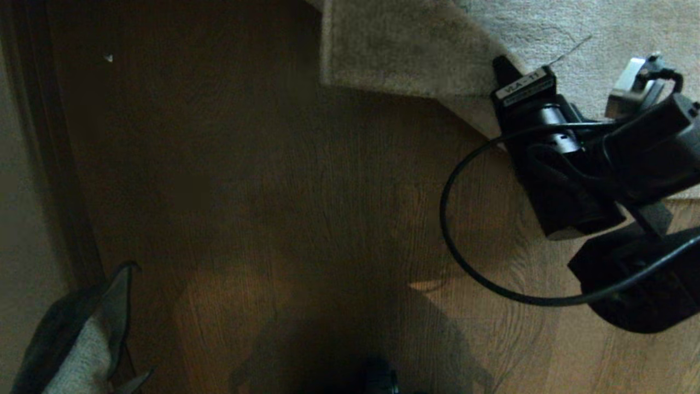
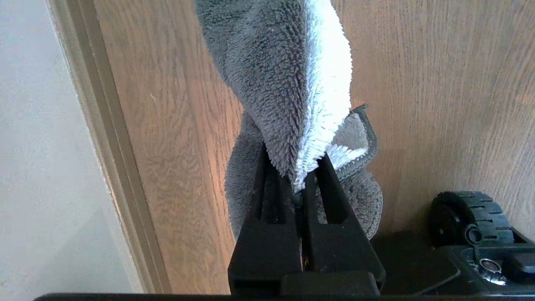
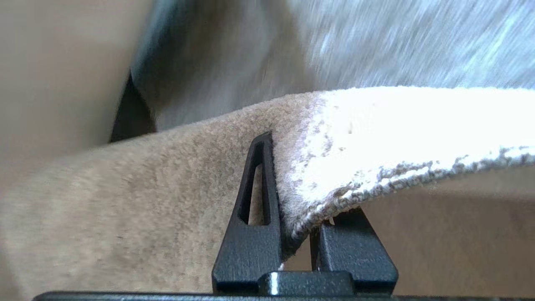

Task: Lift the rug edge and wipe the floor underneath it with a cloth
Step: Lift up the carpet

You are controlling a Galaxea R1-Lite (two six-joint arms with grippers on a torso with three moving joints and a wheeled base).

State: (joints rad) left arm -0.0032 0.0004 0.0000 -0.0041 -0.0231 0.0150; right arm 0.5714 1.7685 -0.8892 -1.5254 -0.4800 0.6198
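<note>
Flanking the bare floor (image 1: pixel 306 208): skirting board (image 2: pixel 113 138), folded-back rug edge (image 1: pixel 404 60), dangling cloth (image 1: pixel 82 339)

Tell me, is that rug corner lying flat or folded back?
Folded back. The rug edge lies turned over onto the rug, baring the floor, and the right gripper is clamped on it.

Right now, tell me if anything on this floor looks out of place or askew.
The rug edge is not lying flat: the right gripper has it pinched and folded back over the rug, so its corner sits askew above the floor. The cloth hangs bunched from the left gripper. Nothing looks spilled or damaged.
</note>
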